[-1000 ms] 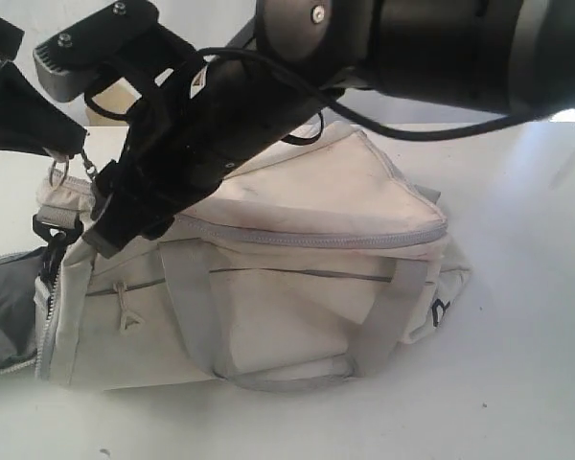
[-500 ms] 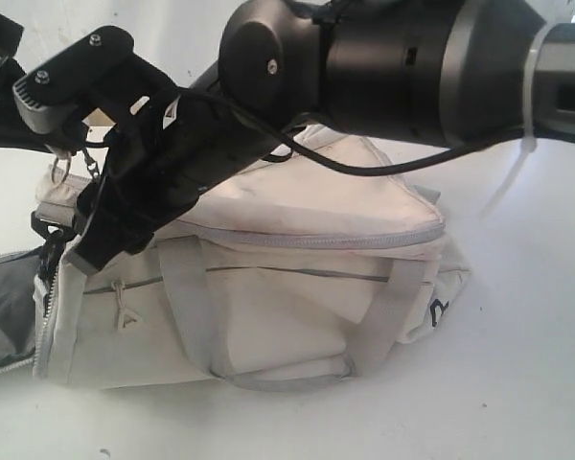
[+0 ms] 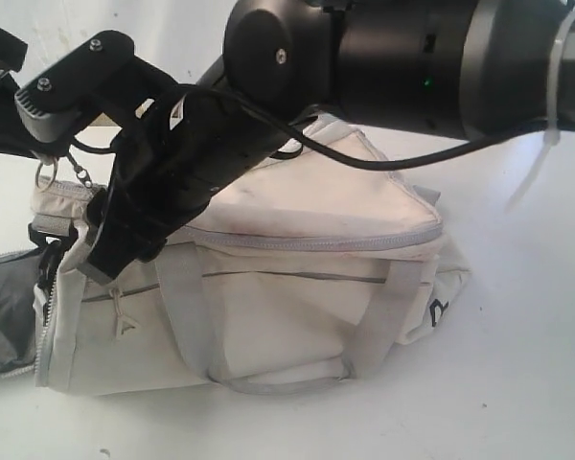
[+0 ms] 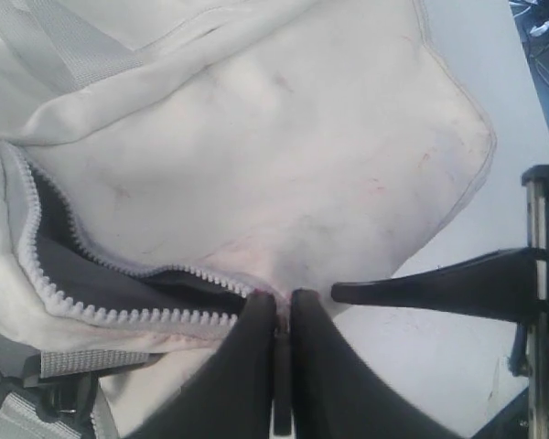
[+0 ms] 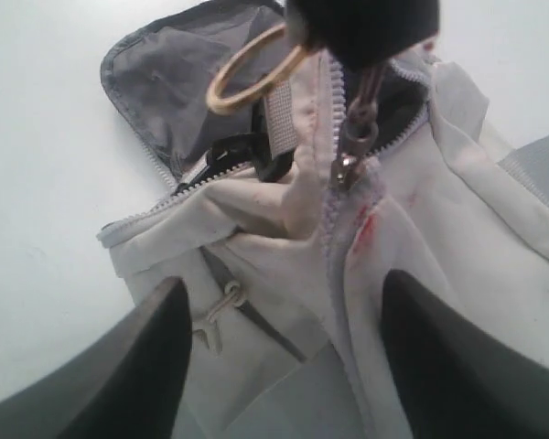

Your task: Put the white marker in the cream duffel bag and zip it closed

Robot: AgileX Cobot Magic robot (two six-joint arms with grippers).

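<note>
Cream duffel bag (image 3: 297, 316) partly unzipped; end logo (image 3: 439, 312) unreadable. Left pincer (image 4: 282, 320) clamped on zipper pull (image 5: 349, 151); right pincer (image 5: 282, 291) apart.

right gripper (image 5: 279, 293) hovering over cream duffel bag (image 5: 457, 247), fingers spread wide, nothing between them. zip partly undone, grey lining (image 5: 165, 82) showing. zipper pull (image 5: 352, 146) hangs from left gripper (image 5: 361, 37), metal ring (image 5: 247, 73) dangling beside it. black buckle (image 5: 247, 151) just under ring. reddish stain (image 5: 366, 224) next to zip teeth. white table (image 5: 46, 183) underneath.
</note>
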